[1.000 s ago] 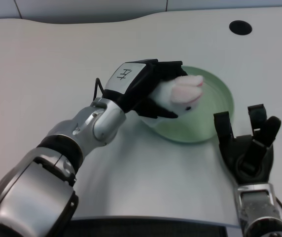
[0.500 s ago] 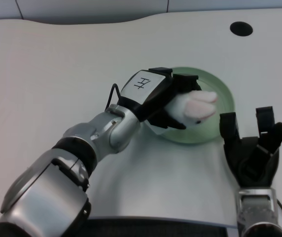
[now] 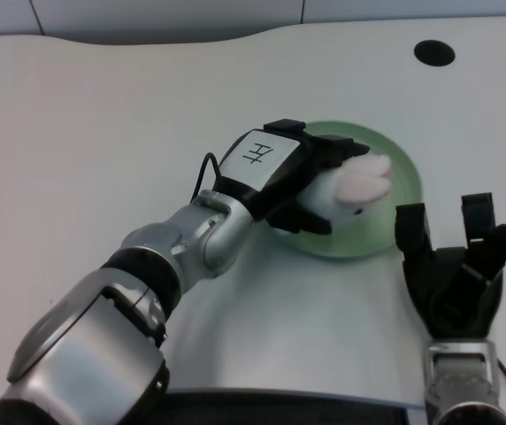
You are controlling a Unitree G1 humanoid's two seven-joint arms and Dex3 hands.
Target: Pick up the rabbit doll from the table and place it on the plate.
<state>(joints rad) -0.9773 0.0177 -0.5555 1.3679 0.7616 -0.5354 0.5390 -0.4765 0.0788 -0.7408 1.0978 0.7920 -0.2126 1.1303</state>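
The left hand, fingers opening around the white rabbit doll, is releasing it over the green plate.

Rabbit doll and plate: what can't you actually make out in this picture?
- Rabbit doll, head view: most of its body is hidden inside the left hand; only the white head and pink ears show.
- Whether the doll touches the green plate: hidden by the hand and the doll itself.
- Plate's left part: covered by the hand.
- The doll's face: too small to read.
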